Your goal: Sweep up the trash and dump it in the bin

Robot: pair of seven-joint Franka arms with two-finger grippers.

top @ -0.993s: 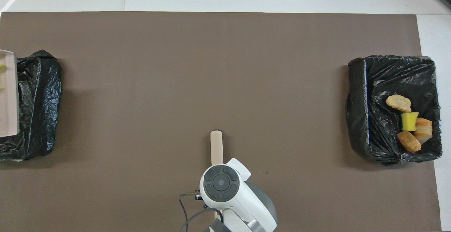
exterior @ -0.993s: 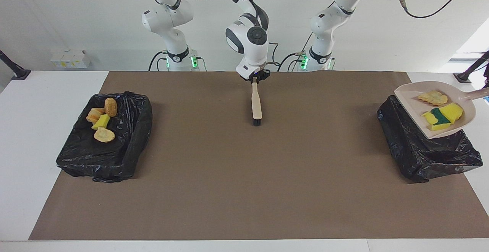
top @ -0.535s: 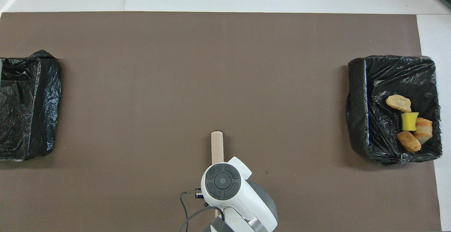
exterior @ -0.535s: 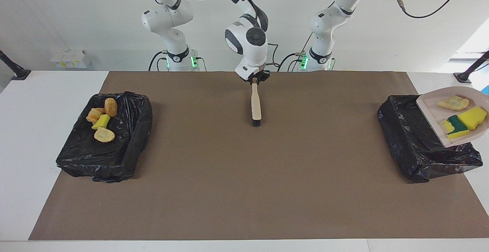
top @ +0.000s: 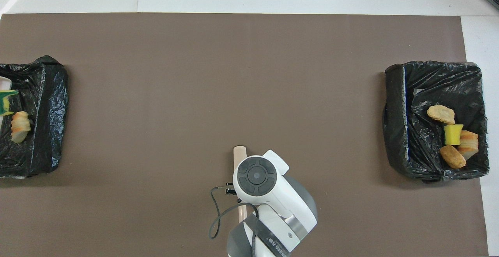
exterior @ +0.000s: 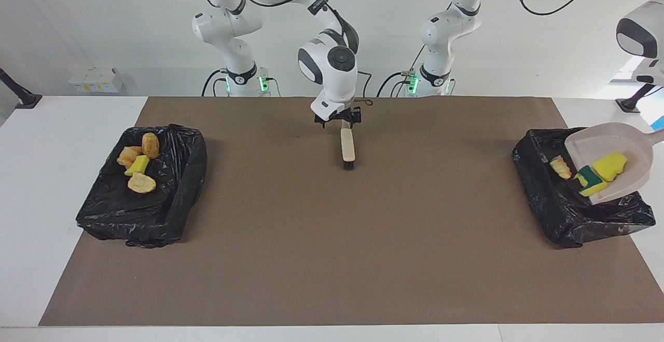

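The beige dustpan point(exterior: 630, 147) hangs tilted over the black-lined bin point(exterior: 570, 217) at the left arm's end of the table. Its handle runs out of view toward my left gripper, which holds it. Two yellow sponge pieces point(exterior: 596, 173) of the trash lie at the pan's lowered lip. An orange-striped bread chunk point(exterior: 560, 167) lies in that bin point(top: 43, 112), where the overhead view also shows the chunk point(top: 19, 126). My right gripper point(exterior: 338, 120) stands open just over the handle end of the brush point(exterior: 347, 147), which lies on the brown mat point(exterior: 332, 238).
A second black-lined bin point(exterior: 171, 196) at the right arm's end holds several bread and sponge scraps point(exterior: 137, 165), and the overhead view shows those scraps point(top: 448, 136) too. The right arm's wrist point(top: 255, 175) covers most of the brush point(top: 238, 153) from above.
The dustpan tipped down over the bin, the bread chunk slid off into it, and the sponges slid to the lip. My right gripper opened and let go of the brush handle.
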